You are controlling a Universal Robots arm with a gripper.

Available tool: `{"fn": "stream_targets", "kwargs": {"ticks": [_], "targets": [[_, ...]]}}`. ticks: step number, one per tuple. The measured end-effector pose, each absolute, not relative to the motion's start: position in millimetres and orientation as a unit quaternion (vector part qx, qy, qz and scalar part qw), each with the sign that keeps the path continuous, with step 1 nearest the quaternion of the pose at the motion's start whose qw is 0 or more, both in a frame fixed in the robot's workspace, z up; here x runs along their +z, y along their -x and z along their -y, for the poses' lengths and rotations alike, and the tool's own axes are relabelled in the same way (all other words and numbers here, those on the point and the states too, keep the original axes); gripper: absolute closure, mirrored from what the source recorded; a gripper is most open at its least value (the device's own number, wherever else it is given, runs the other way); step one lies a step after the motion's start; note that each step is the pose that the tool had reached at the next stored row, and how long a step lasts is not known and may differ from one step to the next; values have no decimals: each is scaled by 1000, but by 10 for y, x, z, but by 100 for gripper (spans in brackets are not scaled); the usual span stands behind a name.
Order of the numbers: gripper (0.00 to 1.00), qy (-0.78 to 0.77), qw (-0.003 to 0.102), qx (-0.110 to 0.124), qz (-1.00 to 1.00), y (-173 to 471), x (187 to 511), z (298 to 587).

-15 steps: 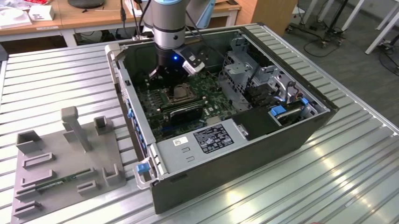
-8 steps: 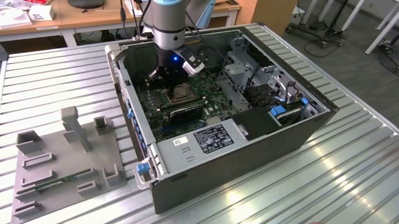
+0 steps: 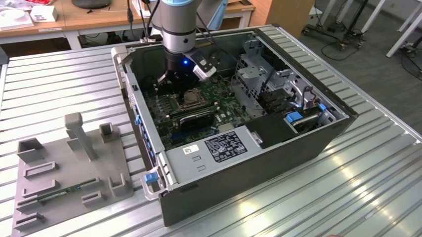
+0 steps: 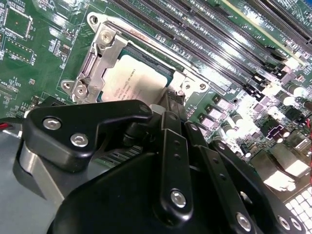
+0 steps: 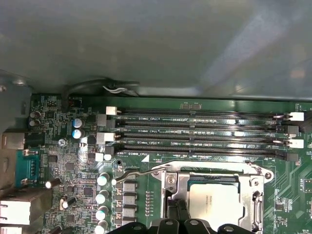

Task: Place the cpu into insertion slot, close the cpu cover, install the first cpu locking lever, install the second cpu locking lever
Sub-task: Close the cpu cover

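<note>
The silvery-tan square cpu [image 5: 214,204] sat in the dark insertion slot [image 5: 214,178] under the silvery windowed cpu cover [image 5: 171,183]. The black end effector [image 5: 178,209], pinched narrow and empty, stood at the cover's edge, just beside the cpu.

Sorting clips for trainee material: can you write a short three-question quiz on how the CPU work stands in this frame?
1. True or false: the gripper hangs over the grey rack on the table.
2. The cpu cover is: A) down around the cpu; B) standing upright; C) lying on the table.
3. How many long memory slots run beside the cpu?
Key: 1 false; 2 A; 3 four.
</note>
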State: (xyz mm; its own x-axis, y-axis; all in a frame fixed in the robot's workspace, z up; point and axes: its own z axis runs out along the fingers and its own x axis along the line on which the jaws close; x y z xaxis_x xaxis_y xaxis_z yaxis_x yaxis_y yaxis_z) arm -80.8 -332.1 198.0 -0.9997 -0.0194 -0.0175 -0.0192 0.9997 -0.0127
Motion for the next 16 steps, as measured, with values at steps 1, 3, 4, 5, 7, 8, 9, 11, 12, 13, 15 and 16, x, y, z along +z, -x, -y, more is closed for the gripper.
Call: {"fn": "stream_targets", "kwargs": {"ticks": [1, 3, 4, 5, 7, 8, 9, 11, 12, 13, 15, 16], "targets": [[89, 10, 9, -6, -1000, 808, 1975, 3321], [89, 10, 9, -6, -1000, 807, 1972, 3320], [89, 10, 9, -6, -1000, 807, 1971, 3320], [89, 10, 9, -6, -1000, 807, 1971, 3320], [89, 10, 9, -6, -1000, 807, 1971, 3320], [89, 10, 9, -6, -1000, 807, 1970, 3320], [89, 10, 9, -6, -1000, 807, 1970, 3320], [89, 10, 9, -6, -1000, 807, 1973, 3320], [89, 10, 9, -6, -1000, 807, 1979, 3319], [89, 10, 10, -5, -1000, 806, 1986, 3318], [89, 10, 9, -5, -1000, 805, 2002, 3318], [89, 10, 9, -6, -1000, 807, 2012, 3320]]}}
